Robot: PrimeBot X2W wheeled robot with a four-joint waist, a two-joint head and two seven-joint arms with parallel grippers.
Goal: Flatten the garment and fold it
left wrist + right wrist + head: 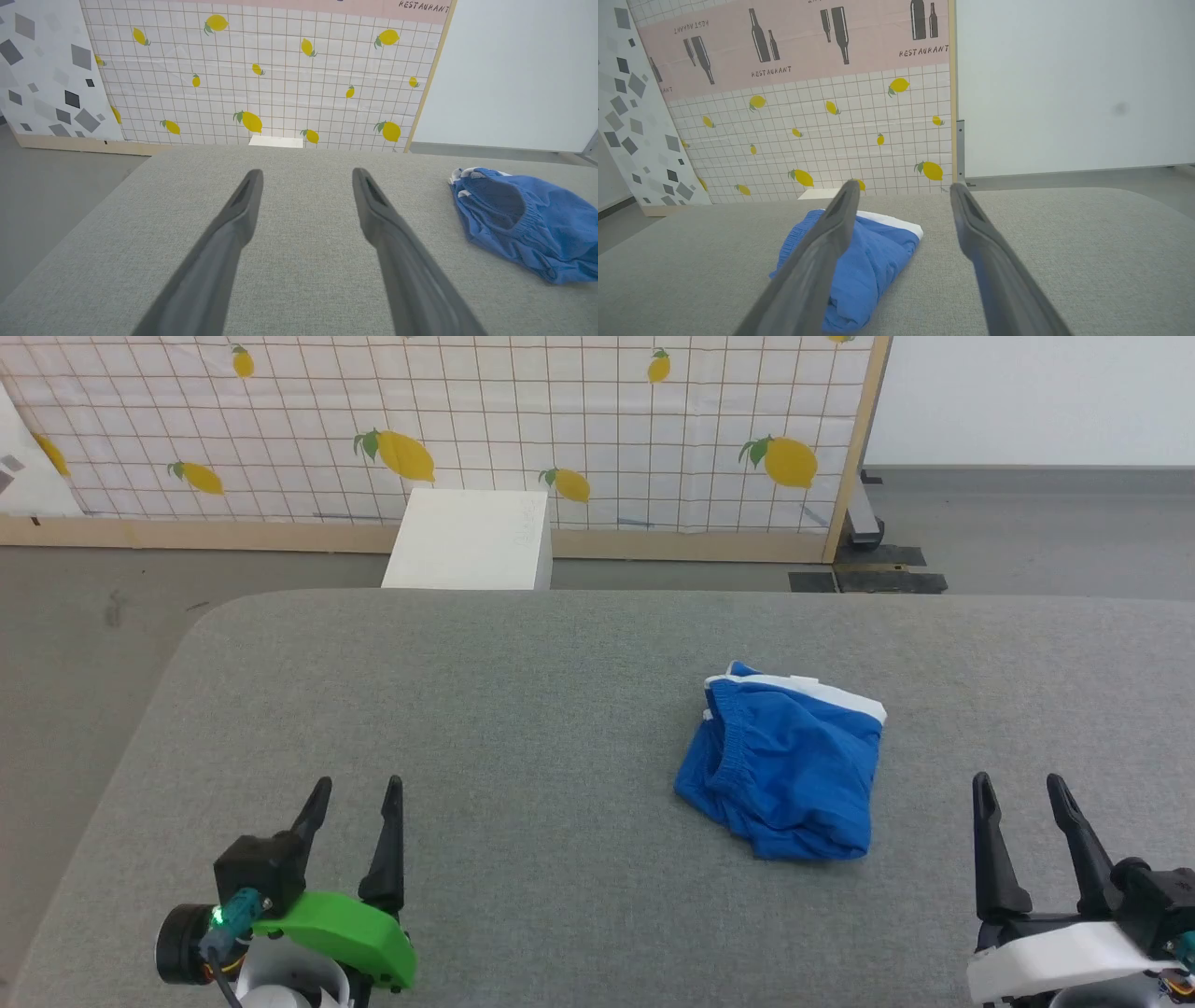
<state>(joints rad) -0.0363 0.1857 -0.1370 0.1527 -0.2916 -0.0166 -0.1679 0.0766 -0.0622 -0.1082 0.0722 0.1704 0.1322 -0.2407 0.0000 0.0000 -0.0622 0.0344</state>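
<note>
Garment (pixel 784 770) bunched, waistband opening leftward

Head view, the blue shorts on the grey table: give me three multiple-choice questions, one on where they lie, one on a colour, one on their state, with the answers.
1. Where on the table do the shorts lie?
A. At its left edge.
B. Right of centre, nearer the right arm's jaws.
C. Hanging off its far edge.

2. What colour is the shorts' trim?
A. Red.
B. Yellow.
C. White.

3. How are the shorts?
A. Crumpled in a heap, nothing touching them.
B. Spread flat.
C. Pinched in the left arm's jaws.

Answers:
1 B, they sit ahead and to the left of the right arm's jaws.
2 C, a white band edges their far side.
3 A, the cloth is bunched, and both pairs of jaws stand open, apart from it.
</note>
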